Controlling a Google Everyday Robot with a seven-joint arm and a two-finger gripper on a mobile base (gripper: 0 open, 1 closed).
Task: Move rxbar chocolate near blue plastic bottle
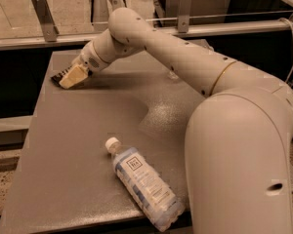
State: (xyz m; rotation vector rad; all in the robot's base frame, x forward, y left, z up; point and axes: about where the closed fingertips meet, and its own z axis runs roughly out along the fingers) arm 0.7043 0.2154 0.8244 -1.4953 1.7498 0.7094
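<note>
The rxbar chocolate (58,75) is a small flat black wrapper with white lettering, lying at the far left back corner of the grey table (88,145). My gripper (71,76) is down at the bar and covers its right part, with the cream tip lying over it. The blue plastic bottle (145,185) is a large clear ribbed bottle with a white cap and a pale label with a dark square logo. It lies on its side near the table's front edge, cap pointing back left, far from the bar.
My arm (185,57) stretches across the back of the table from the right. A small clear object (172,75) peeks out from behind it. A metal rail (49,40) runs along the back. The table's left edge is close to the bar.
</note>
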